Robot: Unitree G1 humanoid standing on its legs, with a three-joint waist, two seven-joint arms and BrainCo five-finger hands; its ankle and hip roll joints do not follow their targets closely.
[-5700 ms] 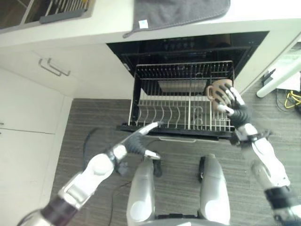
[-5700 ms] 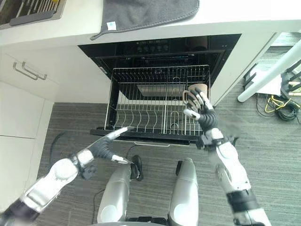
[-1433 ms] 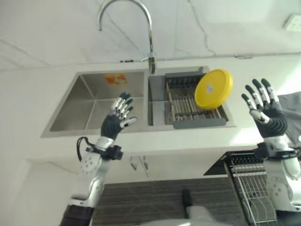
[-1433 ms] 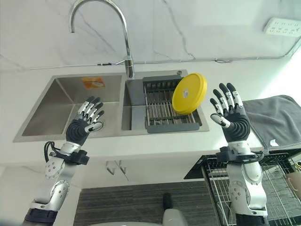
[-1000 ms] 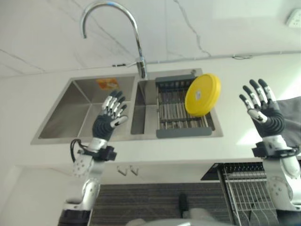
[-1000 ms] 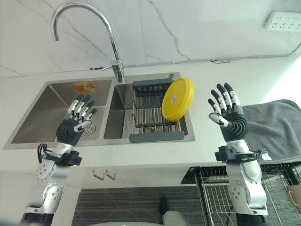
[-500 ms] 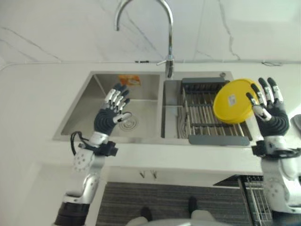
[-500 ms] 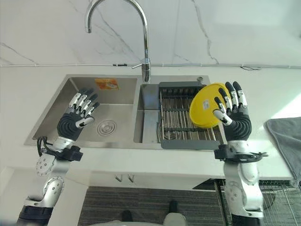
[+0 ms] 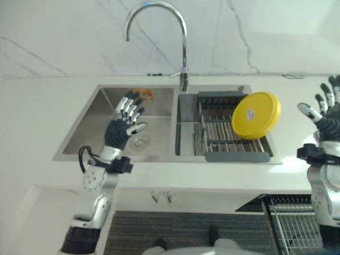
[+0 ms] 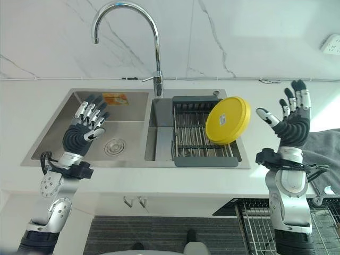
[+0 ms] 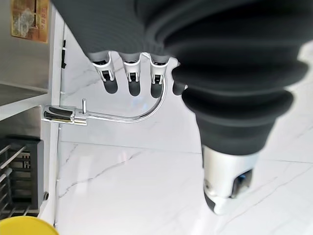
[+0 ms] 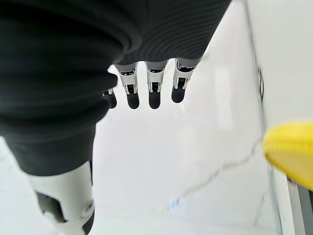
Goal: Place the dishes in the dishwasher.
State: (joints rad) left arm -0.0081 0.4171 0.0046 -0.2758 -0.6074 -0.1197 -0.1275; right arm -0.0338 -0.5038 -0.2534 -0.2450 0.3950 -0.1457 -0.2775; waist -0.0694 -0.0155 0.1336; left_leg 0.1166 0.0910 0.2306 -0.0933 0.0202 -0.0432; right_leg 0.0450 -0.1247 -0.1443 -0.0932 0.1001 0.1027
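A yellow plate (image 9: 256,115) leans on edge in the grey drying rack (image 9: 228,139) set in the sink's right basin; the plate's rim (image 12: 289,159) also shows in the right wrist view. My right hand (image 10: 292,125) is raised open to the right of the plate, apart from it, fingers straight and holding nothing. My left hand (image 9: 123,126) is held up open over the left basin (image 9: 114,125), empty too. The pulled-out wire dishwasher rack (image 10: 289,230) sits at the lower right, below the counter.
A tall curved chrome faucet (image 9: 183,64) stands behind the sink. A grey drying mat (image 10: 325,154) lies on the white counter (image 9: 32,117) at the far right. A marble wall rises behind the sink. Cabinet handles (image 9: 161,197) show below the counter edge.
The camera has shifted. My right hand, which overlapped the plate's right edge half a second ago, has moved right and now stands apart from it. The plate still leans in the rack.
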